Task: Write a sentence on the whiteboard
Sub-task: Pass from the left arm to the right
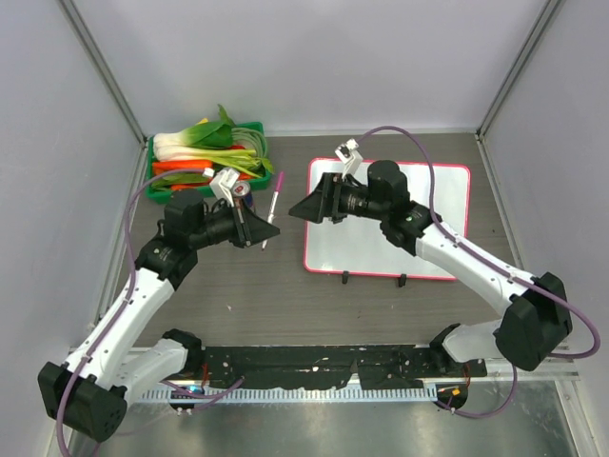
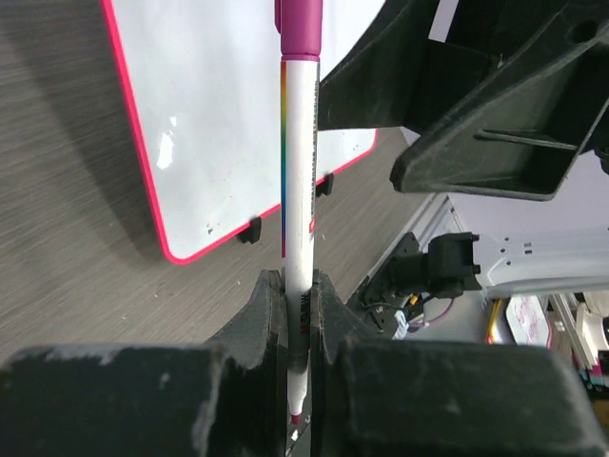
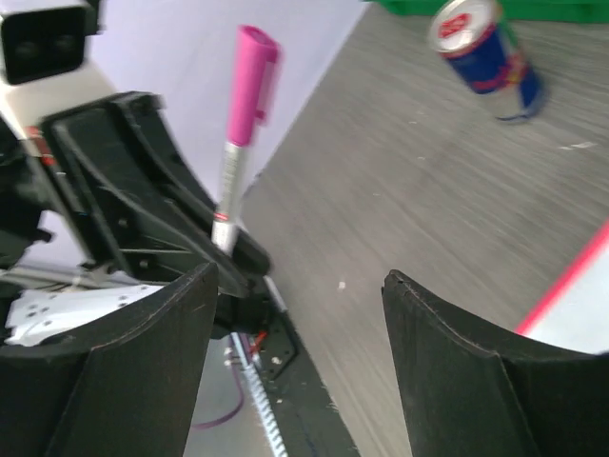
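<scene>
The whiteboard (image 1: 354, 249) lies flat on the table at centre right, white with a pink-red frame and two black feet at its near edge. It also shows in the left wrist view (image 2: 209, 114), and its corner shows in the right wrist view (image 3: 582, 316). No sentence shows on it. My left gripper (image 1: 262, 231) (image 2: 298, 295) is shut on a white marker with a pink cap (image 1: 273, 203) (image 2: 297, 171) (image 3: 242, 114), held left of the board, cap pointing away. My right gripper (image 1: 297, 209) (image 3: 300, 276) is open and empty, above the board's left edge, facing the marker.
A green crate (image 1: 257, 129) of vegetables stands at the back left. A blue and silver drink can (image 1: 243, 193) (image 3: 485, 52) stands on the table beside it. Cage walls close in the sides and back.
</scene>
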You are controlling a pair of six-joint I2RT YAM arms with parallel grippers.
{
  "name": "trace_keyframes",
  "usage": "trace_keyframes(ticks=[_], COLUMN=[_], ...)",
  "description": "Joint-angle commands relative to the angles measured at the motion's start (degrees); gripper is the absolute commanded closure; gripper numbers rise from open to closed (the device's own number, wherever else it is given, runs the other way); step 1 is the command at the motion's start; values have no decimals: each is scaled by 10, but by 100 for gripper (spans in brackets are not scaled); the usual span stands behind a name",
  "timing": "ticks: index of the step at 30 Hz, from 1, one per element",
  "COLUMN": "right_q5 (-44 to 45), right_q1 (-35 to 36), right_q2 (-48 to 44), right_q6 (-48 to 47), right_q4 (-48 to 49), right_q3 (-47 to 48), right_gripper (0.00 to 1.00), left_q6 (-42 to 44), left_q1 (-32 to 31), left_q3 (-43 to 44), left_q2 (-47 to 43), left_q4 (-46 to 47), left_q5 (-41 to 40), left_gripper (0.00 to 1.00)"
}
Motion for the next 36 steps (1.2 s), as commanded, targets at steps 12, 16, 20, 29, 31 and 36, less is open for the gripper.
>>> trace_keyframes(ticks=[12, 16, 20, 29, 31, 36], right_q5=[-132, -139, -147, -78, -56, -32], right_q1=[10, 10, 10, 9, 10, 6], right_q2=[77, 92, 96, 44, 26, 0], right_q6=[93, 109, 127, 73, 74, 96], right_q4=[177, 199, 225, 159, 166, 187], right_q3=[36, 38, 39, 29, 12, -14], right_gripper=[45, 62, 98, 99, 99, 99], left_q6=[3, 8, 11, 34, 29, 20], left_q1=[-39, -48, -50, -50, -49, -50], left_q3=[37, 37, 40, 49, 48, 52], left_q2=[48, 50, 50, 22, 19, 33], left_q4=[61, 62, 52, -2, 5, 28], left_q5=[54, 57, 50, -22, -29, -17], left_gripper=[100, 100, 95, 27, 21, 24])
